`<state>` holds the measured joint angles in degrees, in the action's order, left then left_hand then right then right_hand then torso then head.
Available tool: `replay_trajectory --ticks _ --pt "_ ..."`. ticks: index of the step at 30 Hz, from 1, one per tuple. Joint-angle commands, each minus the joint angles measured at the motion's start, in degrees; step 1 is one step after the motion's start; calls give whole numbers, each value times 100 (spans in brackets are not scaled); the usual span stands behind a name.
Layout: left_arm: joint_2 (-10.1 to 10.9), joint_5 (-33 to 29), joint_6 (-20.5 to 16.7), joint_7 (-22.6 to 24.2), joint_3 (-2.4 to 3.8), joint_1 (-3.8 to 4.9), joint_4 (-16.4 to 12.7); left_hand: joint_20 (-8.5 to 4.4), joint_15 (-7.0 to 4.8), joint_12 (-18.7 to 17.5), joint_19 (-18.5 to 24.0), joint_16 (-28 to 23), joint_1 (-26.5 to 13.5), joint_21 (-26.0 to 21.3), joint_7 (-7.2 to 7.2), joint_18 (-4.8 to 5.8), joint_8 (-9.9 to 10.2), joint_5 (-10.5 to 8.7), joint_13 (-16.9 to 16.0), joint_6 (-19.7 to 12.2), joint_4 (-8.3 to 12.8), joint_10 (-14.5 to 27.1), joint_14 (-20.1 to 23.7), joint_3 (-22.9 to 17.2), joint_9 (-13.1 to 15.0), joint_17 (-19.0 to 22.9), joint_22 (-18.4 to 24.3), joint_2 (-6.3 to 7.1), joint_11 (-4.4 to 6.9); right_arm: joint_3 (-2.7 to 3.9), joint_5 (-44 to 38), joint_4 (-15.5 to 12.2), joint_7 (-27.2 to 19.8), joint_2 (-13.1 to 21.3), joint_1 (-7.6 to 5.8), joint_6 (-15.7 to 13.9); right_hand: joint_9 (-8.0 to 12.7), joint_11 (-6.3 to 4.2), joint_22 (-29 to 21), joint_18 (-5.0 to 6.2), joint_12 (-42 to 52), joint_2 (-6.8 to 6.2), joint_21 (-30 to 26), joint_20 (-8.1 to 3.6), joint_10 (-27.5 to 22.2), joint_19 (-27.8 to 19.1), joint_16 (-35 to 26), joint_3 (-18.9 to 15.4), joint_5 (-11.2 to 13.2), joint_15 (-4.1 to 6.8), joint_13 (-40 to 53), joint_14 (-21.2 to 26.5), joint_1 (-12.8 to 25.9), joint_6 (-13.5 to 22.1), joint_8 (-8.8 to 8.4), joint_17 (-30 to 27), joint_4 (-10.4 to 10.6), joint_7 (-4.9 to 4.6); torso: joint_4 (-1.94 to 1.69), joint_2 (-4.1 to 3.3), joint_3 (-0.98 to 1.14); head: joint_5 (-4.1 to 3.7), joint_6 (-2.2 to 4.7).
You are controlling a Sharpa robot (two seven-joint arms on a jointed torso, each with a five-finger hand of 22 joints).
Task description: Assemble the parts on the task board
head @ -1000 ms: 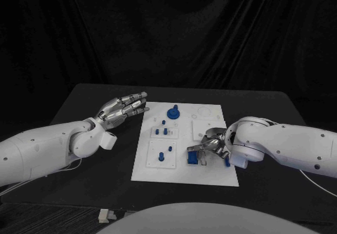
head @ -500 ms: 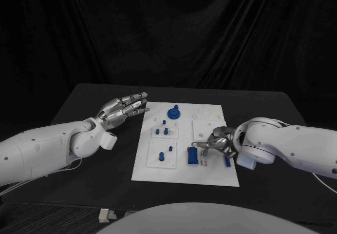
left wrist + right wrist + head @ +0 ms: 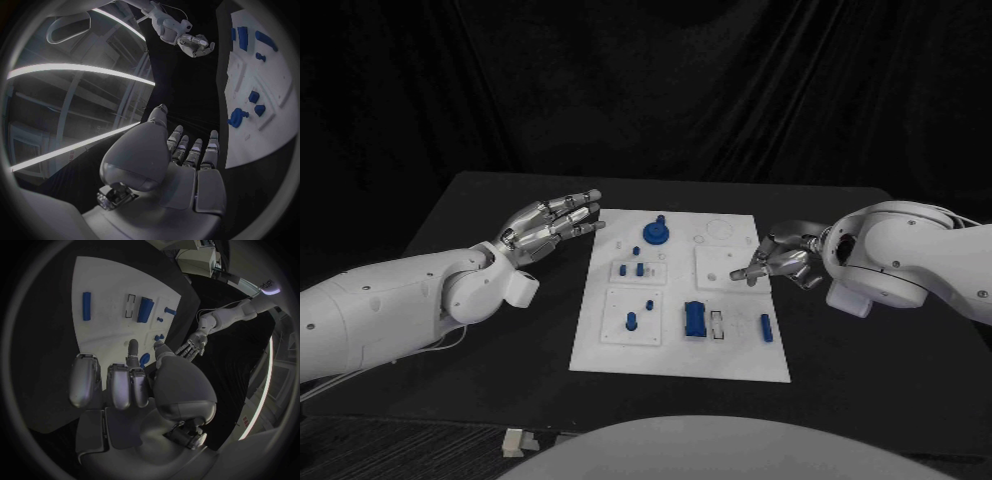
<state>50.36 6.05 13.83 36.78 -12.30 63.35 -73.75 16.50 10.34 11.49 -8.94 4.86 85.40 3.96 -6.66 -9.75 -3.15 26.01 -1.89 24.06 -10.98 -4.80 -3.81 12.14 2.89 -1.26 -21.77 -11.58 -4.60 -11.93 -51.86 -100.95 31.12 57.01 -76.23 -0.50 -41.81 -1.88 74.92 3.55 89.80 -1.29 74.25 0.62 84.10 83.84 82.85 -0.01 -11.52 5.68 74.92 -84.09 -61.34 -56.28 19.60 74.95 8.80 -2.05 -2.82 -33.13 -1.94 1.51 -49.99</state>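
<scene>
Right hand, empty with fingers loosely curled, has lifted away from the near blue block toward the task board's right edge. Block seated; slim bar lies loose. Left hand spread, empty, beside the far corner.

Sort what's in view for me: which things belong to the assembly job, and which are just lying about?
Job: task board; blue parts on it, such as the knob, block and bar.
Lying about: small pale object at the table's near edge.
</scene>
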Motion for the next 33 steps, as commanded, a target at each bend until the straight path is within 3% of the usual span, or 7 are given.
replay_trajectory --ticks 1,3,4,8,13,19,33 --pt "-16 -34 48 64 6 -9 3 -3 45 27 -33 33 -19 22 15 -21 3 16 -7 -25 2 -7 6 -9 -3 -8 -1 -53 -31 1 -809 -55 21 -17 126 284 -296 -86 1051 -7 20 -4 30 -33 590 165 28 -91 173 48 1508 -339 -110 -82 345 -6 -84 58 -6 2 -1 6 -1" --pt "-14 -34 52 63 6 -10 2 -3 45 27 -33 33 -19 22 15 -21 3 16 -7 -25 2 -7 6 -9 -3 -8 -1 -53 -31 1 -1109 -53 -63 -74 217 256 -686 -140 1048 -8 20 37 25 -70 590 160 23 -204 208 92 1508 -336 -137 46 709 -22 -91 97 0 2 -4 2 -1" --pt "-13 -34 54 64 6 -11 2 -3 45 27 -33 33 -19 22 15 -21 3 16 -7 -25 2 -7 6 -9 -3 -8 -1 -53 -31 1 -1236 -51 -103 -105 262 232 -1234 -218 1051 -4 20 66 35 -116 590 163 19 -323 301 112 1508 -333 -156 182 1201 -36 -83 142 3 4 -6 5 -1" --pt "-9 -34 59 59 6 -16 7 -3 45 27 -33 33 -19 22 15 -21 3 16 -7 -25 2 -7 6 -9 -3 -8 -1 -53 -31 1 -1814 -23 -305 -281 515 48 -2268 -265 1045 -5 20 64 17 -163 590 158 10 -551 499 176 1508 -329 -150 548 1976 -65 50 235 -6 5 -13 2 -1" --pt "-7 -34 69 58 6 -19 3 -3 46 31 -33 34 -21 22 13 -20 1 19 -8 -15 2 -9 6 -11 -1 -8 3 -56 -34 1 -2079 46 -421 -453 725 -83 -3147 -293 1041 -3 20 -27 2 -195 590 156 -1 -635 711 218 1508 -325 -26 -32 3113 -93 309 294 1 3 -9 34 -1" --pt "-3 -34 82 53 6 -23 4 -2 47 37 -34 34 -22 22 13 -19 1 21 -9 -17 2 -13 6 -12 -1 -8 3 -58 -36 1 -2182 129 -478 -631 899 -203 -3500 -319 1045 -6 20 -56 13 -214 590 161 14 -623 725 238 1508 -331 55 -402 3636 -66 485 325 2 2 -6 27 -1" --pt "-14 -34 109 38 6 -29 7 -2 48 38 -34 35 -23 21 8 -18 -2 24 -9 -4 3 -16 6 -15 1 -7 8 -63 -45 2 -2215 320 -504 -927 1078 -127 -3560 -329 1046 -6 20 -96 13 -223 590 161 18 -597 720 247 1508 -332 -31 -376 3642 -61 468 336 1 2 -11 25 -1"
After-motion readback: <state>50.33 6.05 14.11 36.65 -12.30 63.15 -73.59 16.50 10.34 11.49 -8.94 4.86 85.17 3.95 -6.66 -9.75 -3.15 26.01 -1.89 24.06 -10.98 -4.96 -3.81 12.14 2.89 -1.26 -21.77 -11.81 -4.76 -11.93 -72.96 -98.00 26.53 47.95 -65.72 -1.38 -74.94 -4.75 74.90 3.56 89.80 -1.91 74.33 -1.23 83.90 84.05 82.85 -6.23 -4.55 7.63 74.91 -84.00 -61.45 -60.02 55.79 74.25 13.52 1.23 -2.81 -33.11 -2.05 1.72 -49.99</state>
